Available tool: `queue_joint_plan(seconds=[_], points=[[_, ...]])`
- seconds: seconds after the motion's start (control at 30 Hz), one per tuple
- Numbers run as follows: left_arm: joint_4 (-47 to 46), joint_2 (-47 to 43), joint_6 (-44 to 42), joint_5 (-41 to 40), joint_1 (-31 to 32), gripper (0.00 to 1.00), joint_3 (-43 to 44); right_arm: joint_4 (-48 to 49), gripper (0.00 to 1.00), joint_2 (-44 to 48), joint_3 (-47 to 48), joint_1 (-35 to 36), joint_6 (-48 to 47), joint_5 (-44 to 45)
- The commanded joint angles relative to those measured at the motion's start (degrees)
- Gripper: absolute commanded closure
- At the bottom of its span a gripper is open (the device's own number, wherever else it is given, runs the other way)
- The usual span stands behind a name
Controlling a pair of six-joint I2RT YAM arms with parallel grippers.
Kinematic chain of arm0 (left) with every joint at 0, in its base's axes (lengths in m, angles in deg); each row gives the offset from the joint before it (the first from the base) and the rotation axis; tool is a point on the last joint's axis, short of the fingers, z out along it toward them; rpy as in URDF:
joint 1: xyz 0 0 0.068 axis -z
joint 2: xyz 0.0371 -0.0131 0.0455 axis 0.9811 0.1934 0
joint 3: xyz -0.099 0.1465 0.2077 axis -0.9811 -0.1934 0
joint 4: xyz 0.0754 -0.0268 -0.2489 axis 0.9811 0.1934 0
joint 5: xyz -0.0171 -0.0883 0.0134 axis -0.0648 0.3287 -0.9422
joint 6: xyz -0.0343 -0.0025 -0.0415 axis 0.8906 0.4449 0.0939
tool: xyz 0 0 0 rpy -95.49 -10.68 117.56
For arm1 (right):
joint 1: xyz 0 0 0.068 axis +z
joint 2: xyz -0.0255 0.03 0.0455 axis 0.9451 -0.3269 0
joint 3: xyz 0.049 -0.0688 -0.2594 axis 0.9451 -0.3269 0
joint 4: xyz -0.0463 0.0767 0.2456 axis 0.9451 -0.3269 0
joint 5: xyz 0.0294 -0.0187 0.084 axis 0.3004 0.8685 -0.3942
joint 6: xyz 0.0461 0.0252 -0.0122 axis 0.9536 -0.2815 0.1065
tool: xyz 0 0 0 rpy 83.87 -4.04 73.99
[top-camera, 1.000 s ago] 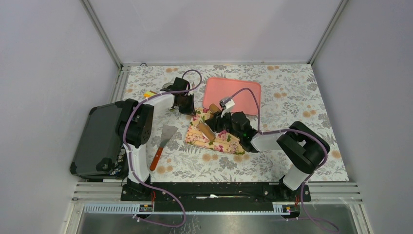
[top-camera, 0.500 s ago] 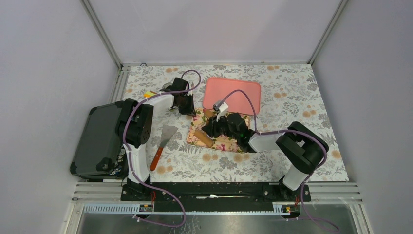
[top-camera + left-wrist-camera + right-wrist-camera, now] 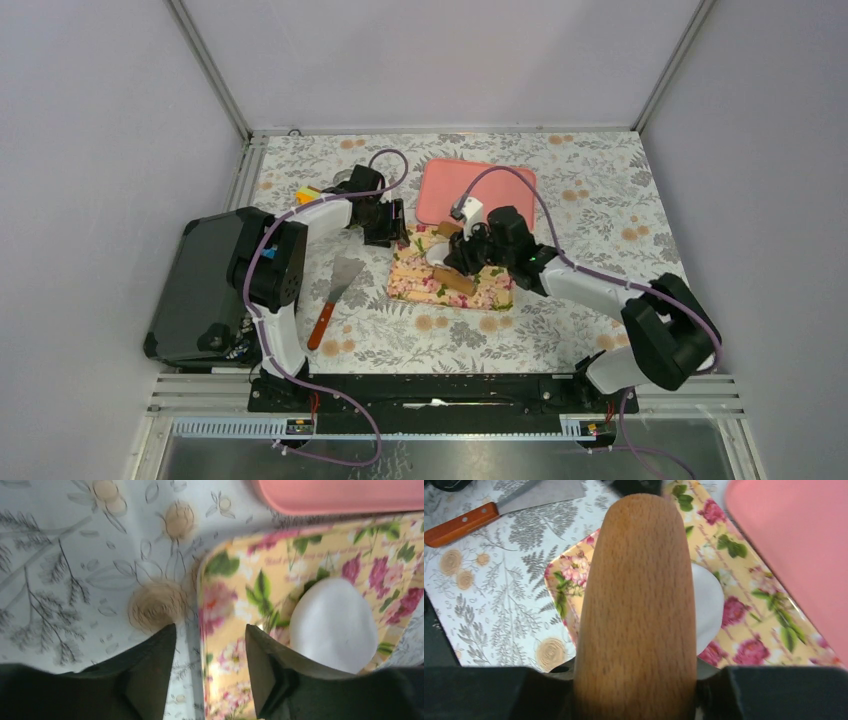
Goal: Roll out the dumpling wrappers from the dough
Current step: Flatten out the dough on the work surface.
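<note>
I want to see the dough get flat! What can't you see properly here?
Right wrist view: the rolling pin covers most of the dough.
Top view: the right arm hides part of the dough too.
Top view: yellow-red thing beside the left arm, too small to name.

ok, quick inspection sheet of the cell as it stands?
Surface: floral tablecloth, with a floral tray on it.
Job's things: dough, one flattened white round on the floral tray.
Clutter: scraper, pink tray, black case.
Grippers: left gripper open, astride the floral tray's edge; right gripper shut on rolling pin, over the dough.
Cables: purple cables loop off both arms.
Surroundings: grey walls; nothing else seen.
</note>
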State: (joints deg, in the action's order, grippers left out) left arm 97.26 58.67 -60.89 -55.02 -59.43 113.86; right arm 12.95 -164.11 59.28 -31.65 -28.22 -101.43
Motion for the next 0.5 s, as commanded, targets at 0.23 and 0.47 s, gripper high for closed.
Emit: queue_joint_plan(seconds=[0.23, 0.47], points=[[6.84, -5.28, -4.76, -3.92, 2.38, 0.27, 0.09, -9.02, 1.0, 13.99, -2.33, -8.06, -11.05, -2.45], [8.09, -5.41, -6.28, -4.27, 2.38, 0.23, 3.83, -23.67, 1.0, 16.69, 0.32, -8.15, -19.05, -8.54]])
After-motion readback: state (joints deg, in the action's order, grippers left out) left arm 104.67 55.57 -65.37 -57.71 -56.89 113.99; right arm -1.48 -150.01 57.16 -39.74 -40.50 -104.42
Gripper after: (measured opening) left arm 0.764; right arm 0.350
